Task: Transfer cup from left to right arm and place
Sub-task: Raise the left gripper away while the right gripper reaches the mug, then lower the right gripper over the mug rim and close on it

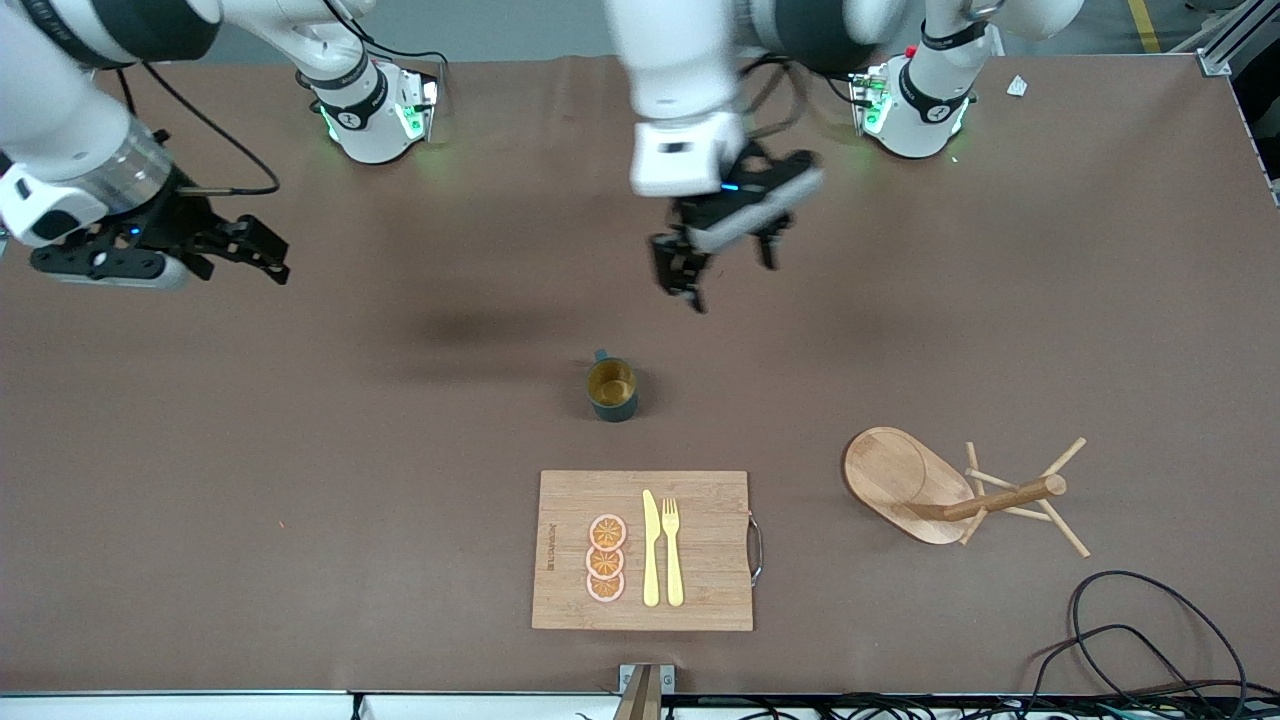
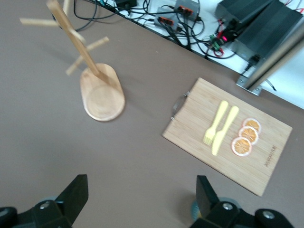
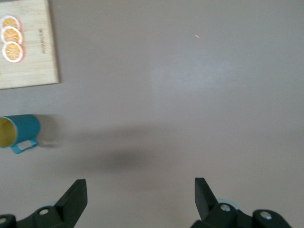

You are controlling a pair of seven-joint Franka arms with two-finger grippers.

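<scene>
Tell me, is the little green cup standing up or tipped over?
Standing up. The cup sits on the table, its yellow inside facing up.

Bamboo cutting board w/ metal handle lying nr front camera – carrying 3 orange slices, yellow knife & fork. Wooden peg rack standing upright toward left arm's end. Black cables trailing at table edge.

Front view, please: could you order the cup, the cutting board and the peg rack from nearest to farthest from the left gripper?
From the open left gripper, up over the table's middle:
1. Cup, on the table just nearer the camera.
2. Cutting board, nearer the camera than the cup.
3. Peg rack, toward the left arm's end.
</scene>
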